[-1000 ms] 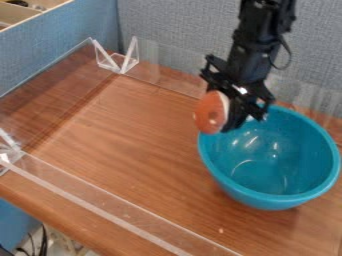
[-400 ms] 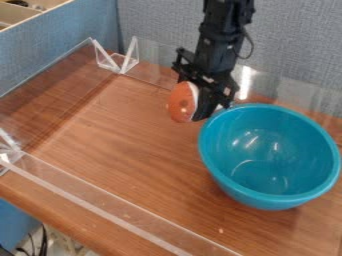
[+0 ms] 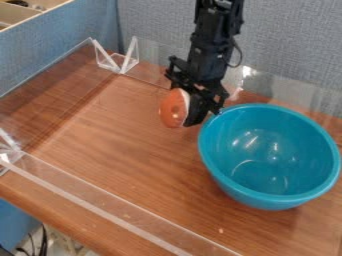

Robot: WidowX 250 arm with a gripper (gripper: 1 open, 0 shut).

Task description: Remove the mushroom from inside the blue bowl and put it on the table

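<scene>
Reddish wood-grain table (image 3: 107, 160); black gripper (image 3: 187, 105) pinching orange-capped toy mushroom (image 3: 175, 108), ten o'clock of glossy turquoise bowl (image 3: 267, 155). Lower gently before release.

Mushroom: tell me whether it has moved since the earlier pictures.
Yes. The mushroom, held in the gripper, has moved left and slightly down, from over the blue bowl's left rim to above the table left of the bowl.

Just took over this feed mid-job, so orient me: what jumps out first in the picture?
The glossy blue bowl dominates the right side of the wooden table, and it looks empty. Just to its left, the black claw reaches down from above, gripping the orange-brown mushroom outside the bowl's rim, above the tabletop.
</scene>
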